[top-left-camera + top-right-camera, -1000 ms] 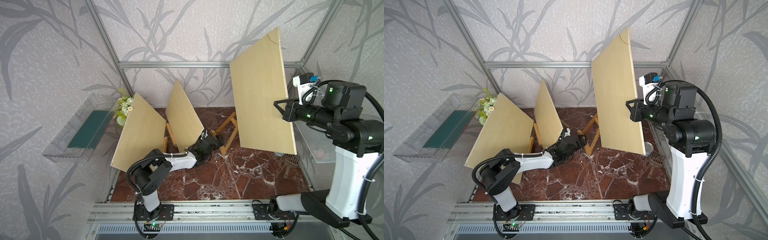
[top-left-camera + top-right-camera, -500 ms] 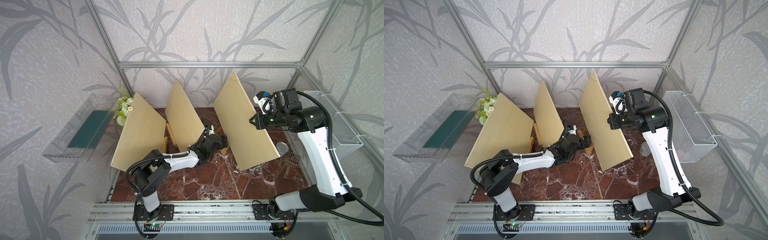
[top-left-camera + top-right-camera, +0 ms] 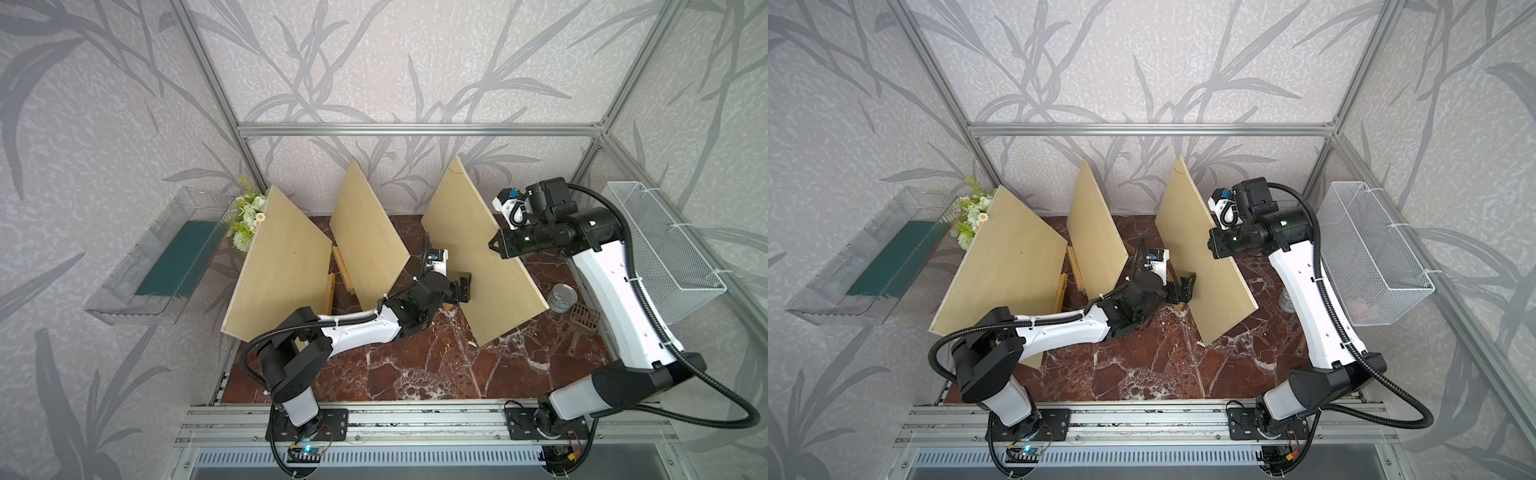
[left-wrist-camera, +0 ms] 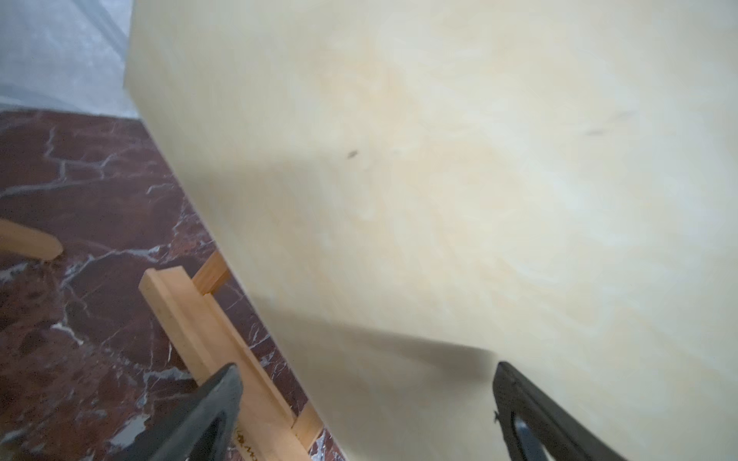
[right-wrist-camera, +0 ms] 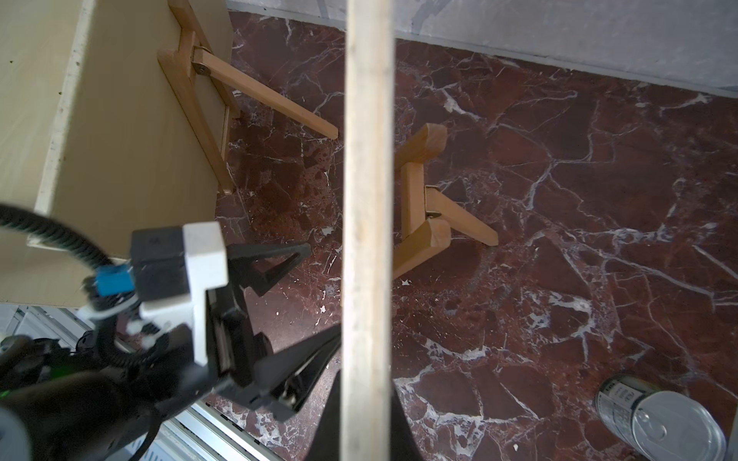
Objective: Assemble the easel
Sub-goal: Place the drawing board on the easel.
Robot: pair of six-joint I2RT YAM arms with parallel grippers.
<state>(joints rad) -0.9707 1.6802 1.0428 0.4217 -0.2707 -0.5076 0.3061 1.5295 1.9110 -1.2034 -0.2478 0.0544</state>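
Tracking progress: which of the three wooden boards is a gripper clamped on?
The board nearest the wire basket: the right gripper pinches its edge. The middle board and the one by the flowers stand ungripped.

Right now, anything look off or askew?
Yes: the board in the right claw is tilted, apparently not seated in the easel ledge. Pale chips litter the tabletop.

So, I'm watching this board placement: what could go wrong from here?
The right gripper pinches the wooden board only at one edge, so it may pivot or slip. The open left gripper sits by the board near the easel ledge and could get struck. The tin can near the board's lower corner could be knocked.
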